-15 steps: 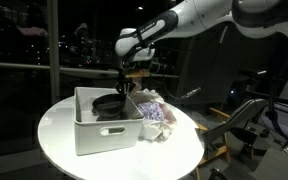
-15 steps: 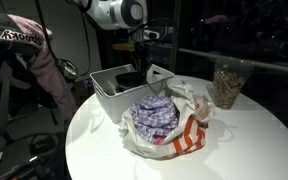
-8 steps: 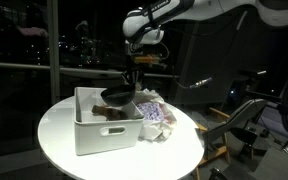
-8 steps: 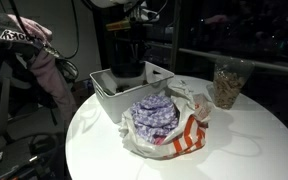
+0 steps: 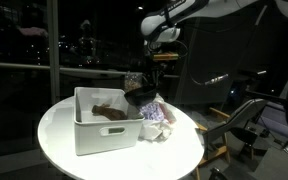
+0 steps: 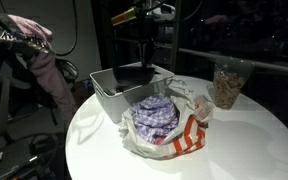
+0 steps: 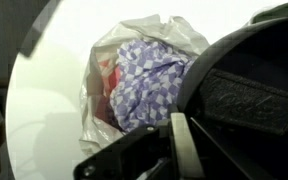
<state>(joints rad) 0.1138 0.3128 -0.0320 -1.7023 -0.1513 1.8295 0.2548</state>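
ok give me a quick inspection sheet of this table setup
surface: round white table, no spills seen
job's things: black bowl lifted clear of the white bin, hanging by its side nearest the bags; a brown item lies in the bin
clutter: plastic bag with purple checked cloth; red and white wrapper under it; clear bag of brown bits
fingers: shut on the black bowl
cables: dark cable loops down behind the bin
surroundings: dark windows with city lights; clothes heaped on a chair
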